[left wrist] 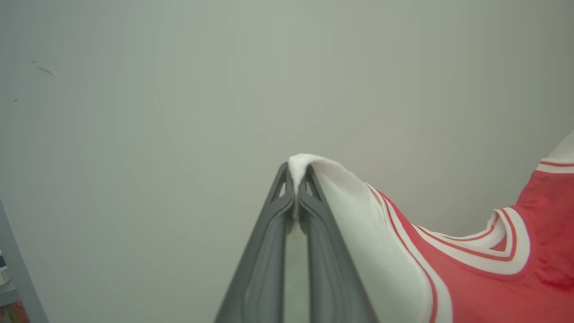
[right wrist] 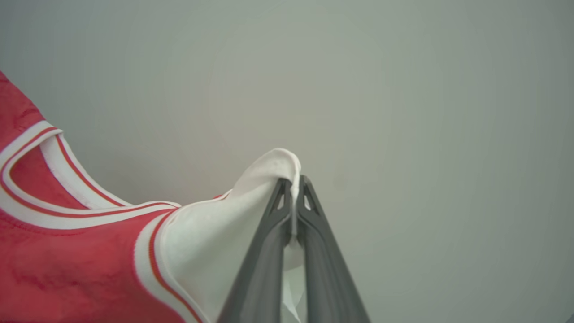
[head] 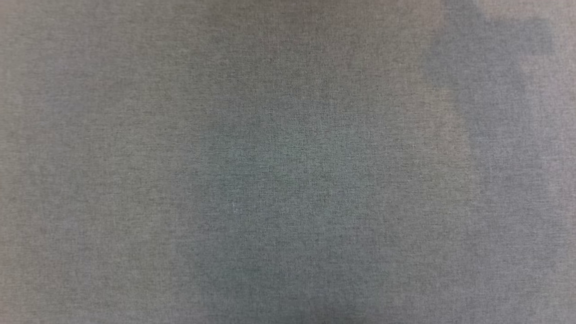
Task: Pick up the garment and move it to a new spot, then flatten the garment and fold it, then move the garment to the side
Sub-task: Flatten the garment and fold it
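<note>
We pinch the soft-looking, floppy red cloth jersey by its white sleeves, left tool and right tool shut tight, either side of its striped neck.

A grey woven surface is showing blurred in the head view, and the source of its dim shadow patches cannot be told. In the left wrist view the garment is running off the frame at 4 o'clock and the left gripper at 6 o'clock. Tiny objects at 8 o'clock are reading only as blur. In the right wrist view the garment is leaving at 8 o'clock and the right gripper at 6 o'clock.
</note>
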Available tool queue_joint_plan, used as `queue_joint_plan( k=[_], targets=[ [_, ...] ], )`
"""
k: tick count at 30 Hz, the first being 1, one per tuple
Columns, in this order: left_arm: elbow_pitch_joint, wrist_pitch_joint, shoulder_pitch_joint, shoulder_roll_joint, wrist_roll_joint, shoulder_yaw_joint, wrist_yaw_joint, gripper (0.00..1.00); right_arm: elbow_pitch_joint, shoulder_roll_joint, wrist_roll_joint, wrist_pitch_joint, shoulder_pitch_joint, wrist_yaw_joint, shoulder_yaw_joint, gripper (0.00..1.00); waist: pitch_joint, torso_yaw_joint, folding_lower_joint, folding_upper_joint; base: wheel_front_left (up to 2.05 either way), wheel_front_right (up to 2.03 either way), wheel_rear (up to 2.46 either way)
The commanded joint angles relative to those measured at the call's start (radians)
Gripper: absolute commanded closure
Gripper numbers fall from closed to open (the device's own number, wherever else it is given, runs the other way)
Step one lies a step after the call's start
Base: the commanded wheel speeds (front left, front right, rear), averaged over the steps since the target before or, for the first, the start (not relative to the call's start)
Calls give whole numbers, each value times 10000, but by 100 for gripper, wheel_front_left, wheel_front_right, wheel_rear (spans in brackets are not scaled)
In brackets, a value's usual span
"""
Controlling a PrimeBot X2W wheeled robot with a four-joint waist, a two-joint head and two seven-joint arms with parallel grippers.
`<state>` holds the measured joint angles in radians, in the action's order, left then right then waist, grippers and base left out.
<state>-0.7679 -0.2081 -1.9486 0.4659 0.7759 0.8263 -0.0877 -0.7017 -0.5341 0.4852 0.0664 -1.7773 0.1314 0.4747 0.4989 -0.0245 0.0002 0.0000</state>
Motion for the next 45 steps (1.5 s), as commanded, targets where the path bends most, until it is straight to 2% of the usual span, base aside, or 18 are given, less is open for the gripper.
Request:
queue_joint_plan(
  k=[1, 9, 10, 13, 21, 26, 36, 41, 45],
  targets=[
    [-191, -121, -168, -64, 20, -57, -77, 100, -219, 102, -25, -104, -175, -7, 182, 100, 254, -90, -2, 0, 0, 0, 0],
    [-1177, -418, 397, -354, 276, -27, -313, 100, -1378, 513, 534, -931, -126, -7, 1232, 100, 728, -93, -2, 0, 0, 0, 0],
    [-1404, -489, 894, -305, 249, 30, -358, 100, -1764, 845, 845, -1418, 375, -7, 1552, 100, 766, -164, -2, 0, 0, 0, 0],
    [-1466, -525, 1691, -263, 392, -145, -384, 100, -2084, 1258, 1205, -1815, 985, -7, 1851, 100, 659, -233, -2, 0, 0, 0, 0],
    [-555, -534, 4662, 108, 95, -1273, -325, 100, -2497, 1866, 2037, -2842, 2994, -7, 2499, 100, -22, -313, -2, 0, 0, 0, 0],
    [291, -535, 6945, 155, -216, -2050, -201, 100, -2337, 1707, 2392, -3146, 4476, -7, 2923, 100, -750, -259, -2, 0, 0, 0, 0],
    [2026, -535, 11806, -138, -508, -3727, 63, 100, -1099, 832, 2969, -3273, 7733, -7, 3804, 100, -2316, -99, -2, 0, 0, 0, 0],
    [2633, -536, 14107, -267, -559, -4292, 153, 100, -284, 215, 3306, -3279, 9426, -7, 3654, 100, -3081, -67, -2, 0, 0, 0, 0],
    [2833, -536, 15643, -282, -657, -4366, 199, 100, 280, -251, 3605, -3280, 10945, -7, 3297, 100, -3572, -33, -2, 0, 0, 0, 0]
  ],
)
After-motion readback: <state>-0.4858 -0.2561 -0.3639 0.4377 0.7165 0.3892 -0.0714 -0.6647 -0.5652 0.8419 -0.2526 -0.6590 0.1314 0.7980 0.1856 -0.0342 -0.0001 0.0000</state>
